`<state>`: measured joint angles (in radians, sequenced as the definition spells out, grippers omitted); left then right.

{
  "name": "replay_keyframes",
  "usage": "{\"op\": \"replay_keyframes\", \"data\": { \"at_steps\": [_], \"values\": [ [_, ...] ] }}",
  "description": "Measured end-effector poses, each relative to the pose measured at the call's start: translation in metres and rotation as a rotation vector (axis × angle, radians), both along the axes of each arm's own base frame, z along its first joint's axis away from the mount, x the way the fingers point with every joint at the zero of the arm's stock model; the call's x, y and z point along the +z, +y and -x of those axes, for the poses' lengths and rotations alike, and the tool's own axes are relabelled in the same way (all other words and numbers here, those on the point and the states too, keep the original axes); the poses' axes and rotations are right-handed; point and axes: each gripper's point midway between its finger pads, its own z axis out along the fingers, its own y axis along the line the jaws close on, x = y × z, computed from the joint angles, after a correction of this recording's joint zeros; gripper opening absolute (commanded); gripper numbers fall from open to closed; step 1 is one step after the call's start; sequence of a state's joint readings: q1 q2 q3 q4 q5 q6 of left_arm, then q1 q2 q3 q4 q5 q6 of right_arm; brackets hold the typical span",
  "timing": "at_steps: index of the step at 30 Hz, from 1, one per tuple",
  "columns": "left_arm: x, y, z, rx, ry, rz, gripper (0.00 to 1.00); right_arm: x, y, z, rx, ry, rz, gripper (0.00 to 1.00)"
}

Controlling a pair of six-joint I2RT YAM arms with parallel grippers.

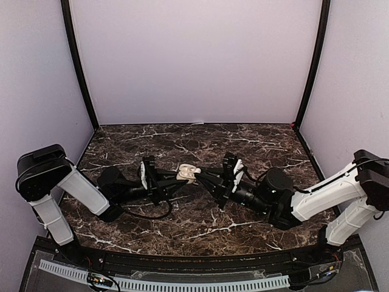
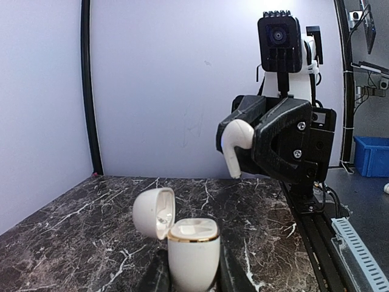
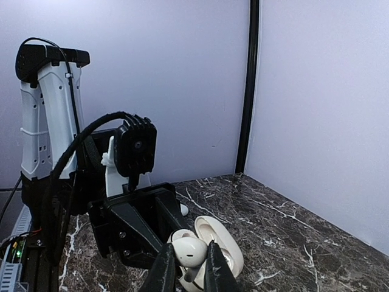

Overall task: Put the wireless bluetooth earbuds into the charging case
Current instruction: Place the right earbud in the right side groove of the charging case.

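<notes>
1. At the middle of the dark, white-veined marble table [image 1: 255,146] the two arms meet tip to tip, the left gripper [image 1: 175,180] reaching in from the left and the right gripper [image 1: 203,176] from the right
2. The left gripper's two black fingers are clamped on the sides of the charging case [image 2: 193,249] and hold it upright with its mouth facing up
3. The charging case is white and rounded, with a thin gold rim [image 2: 193,238] around the mouth. Its lid [image 2: 152,212] is swung open on the hinge and leans back to the left in the left wrist view
4. The right gripper is pinched closed on one white earbud [image 2: 236,139]. The rounded head pokes out beside the fingers and the short stem points down
5. From the left wrist view the earbud hangs above the case and off to its right, apart from the open mouth. From the right wrist view it sits just in front of the case and overlaps it
6. Whether another earbud already lies in the case cannot be made out
7. Any marking on the case, the earbud or the arms is too small to read
8. Pale lilac walls [image 1: 194,61] with black corner posts [image 1: 79,73] close in the table. A ribbed white strip [image 1: 164,283] runs along the near edge, and a blue bin [image 2: 372,156] stands beyond the table in the left wrist view
</notes>
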<state>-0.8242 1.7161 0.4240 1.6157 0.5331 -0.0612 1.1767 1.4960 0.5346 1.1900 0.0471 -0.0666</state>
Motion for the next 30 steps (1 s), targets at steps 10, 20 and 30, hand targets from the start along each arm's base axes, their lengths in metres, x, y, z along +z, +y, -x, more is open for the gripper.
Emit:
{"op": "replay_keyframes", "data": {
  "at_steps": [10,20,30],
  "values": [
    [0.006,0.001,0.001,-0.003,-0.003,0.013,0.0,-0.009,0.003,-0.001,0.004,0.027,0.011,0.06],
    [0.007,-0.002,0.007,-0.031,0.01,0.016,0.0,-0.017,0.005,-0.003,0.0,0.043,0.021,0.05],
    [0.006,-0.004,0.016,-0.076,0.008,0.011,0.0,-0.011,0.005,-0.004,-0.006,0.043,-0.005,0.06]
  ]
}}
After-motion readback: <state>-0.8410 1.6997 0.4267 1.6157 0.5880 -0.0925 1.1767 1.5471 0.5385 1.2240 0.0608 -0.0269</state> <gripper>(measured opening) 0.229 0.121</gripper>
